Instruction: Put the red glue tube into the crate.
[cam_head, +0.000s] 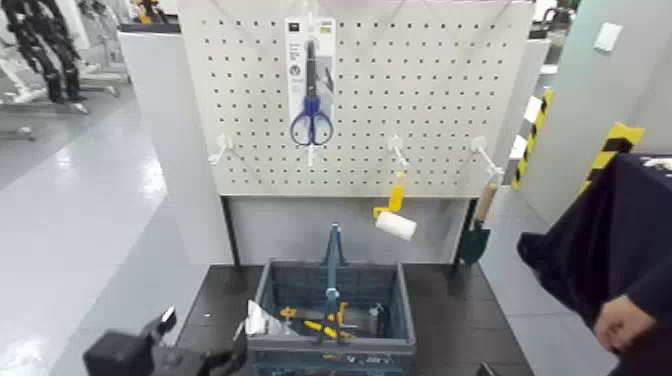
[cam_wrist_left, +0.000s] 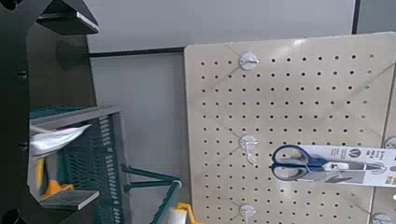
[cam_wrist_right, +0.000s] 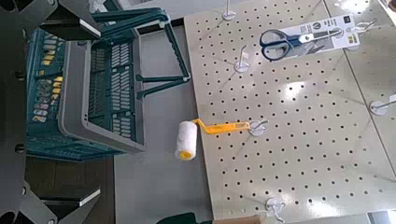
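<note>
In the head view the left gripper sits low at the near left, just beside the crate's left wall, its fingers spread apart with nothing between them. The crate stands on the dark tabletop below the pegboard. A white pack lies in the crate's left half with yellow items beside it. Whether that pack is the tube cannot be told, and no red tube shows elsewhere. A scissors pack and a roller hang on the board. A person's hand is at the near right.

In the left wrist view the left gripper is wide open and empty, with the crate and the white pack beyond it.

In the right wrist view the right gripper is also wide open, holding nothing. It faces the crate, the roller and the scissors pack.
</note>
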